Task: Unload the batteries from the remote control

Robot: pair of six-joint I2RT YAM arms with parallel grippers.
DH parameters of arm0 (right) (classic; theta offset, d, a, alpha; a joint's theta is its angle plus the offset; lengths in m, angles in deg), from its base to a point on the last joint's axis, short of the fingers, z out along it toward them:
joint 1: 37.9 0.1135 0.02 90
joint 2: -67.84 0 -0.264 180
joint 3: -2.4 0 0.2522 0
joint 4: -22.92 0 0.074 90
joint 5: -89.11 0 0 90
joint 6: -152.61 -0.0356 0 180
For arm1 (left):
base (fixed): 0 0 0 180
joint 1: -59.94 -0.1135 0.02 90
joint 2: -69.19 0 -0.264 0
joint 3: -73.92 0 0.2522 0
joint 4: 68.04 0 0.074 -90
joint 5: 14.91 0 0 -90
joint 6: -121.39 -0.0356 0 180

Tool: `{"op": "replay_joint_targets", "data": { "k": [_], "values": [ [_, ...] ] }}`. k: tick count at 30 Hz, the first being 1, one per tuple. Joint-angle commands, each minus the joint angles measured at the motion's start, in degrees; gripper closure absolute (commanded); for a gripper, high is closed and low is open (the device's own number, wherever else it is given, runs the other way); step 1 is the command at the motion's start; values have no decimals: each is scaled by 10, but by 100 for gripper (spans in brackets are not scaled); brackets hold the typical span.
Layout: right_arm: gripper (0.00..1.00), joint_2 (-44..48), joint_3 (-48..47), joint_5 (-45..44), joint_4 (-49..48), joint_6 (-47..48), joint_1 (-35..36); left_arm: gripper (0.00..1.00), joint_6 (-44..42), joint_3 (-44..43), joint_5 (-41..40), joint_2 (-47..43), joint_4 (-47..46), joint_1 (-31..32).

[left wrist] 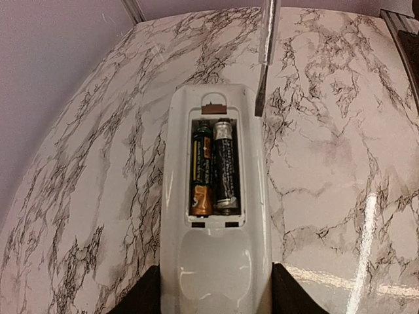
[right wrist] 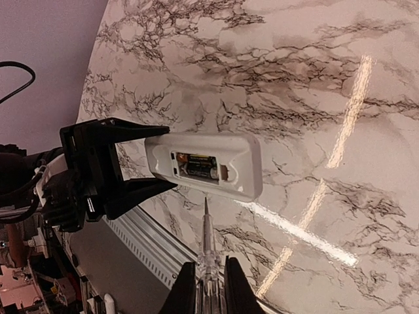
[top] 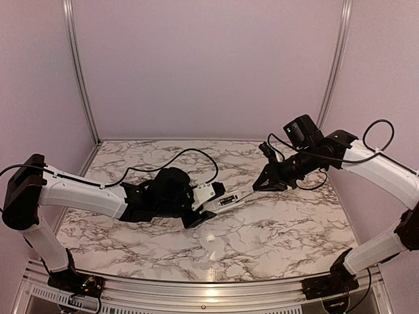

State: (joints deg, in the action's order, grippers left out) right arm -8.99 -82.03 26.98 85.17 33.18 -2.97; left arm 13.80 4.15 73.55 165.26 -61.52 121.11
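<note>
Left gripper (top: pixel 198 210) clamped on remote control (left wrist: pixel 216 261) by its 6 o'clock end, mid-table (top: pixel 275 242), cover off, both batteries (left wrist: pixel 213 167) side by side in bay, right gripper (right wrist: pixel 208 288) pinching thin grey tool (right wrist: pixel 206 229), tip beside remote's 1 o'clock corner

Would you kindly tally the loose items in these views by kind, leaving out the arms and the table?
Remote control: 1
Batteries, side by side in the open compartment: 2
Thin pointed tool: 1
Total: 4
</note>
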Motion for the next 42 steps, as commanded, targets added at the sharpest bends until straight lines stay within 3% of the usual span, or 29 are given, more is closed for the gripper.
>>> {"op": "replay_joint_targets", "data": {
  "k": [1, 42],
  "values": [
    [100, -12, -33, -17, 3, 12, 5, 100, -27, -24, -6, 18, 6, 5],
    [100, -53, -72, -88, 23, 7, 16, 100, -48, -56, -15, 35, 30, 10]
  ]
}}
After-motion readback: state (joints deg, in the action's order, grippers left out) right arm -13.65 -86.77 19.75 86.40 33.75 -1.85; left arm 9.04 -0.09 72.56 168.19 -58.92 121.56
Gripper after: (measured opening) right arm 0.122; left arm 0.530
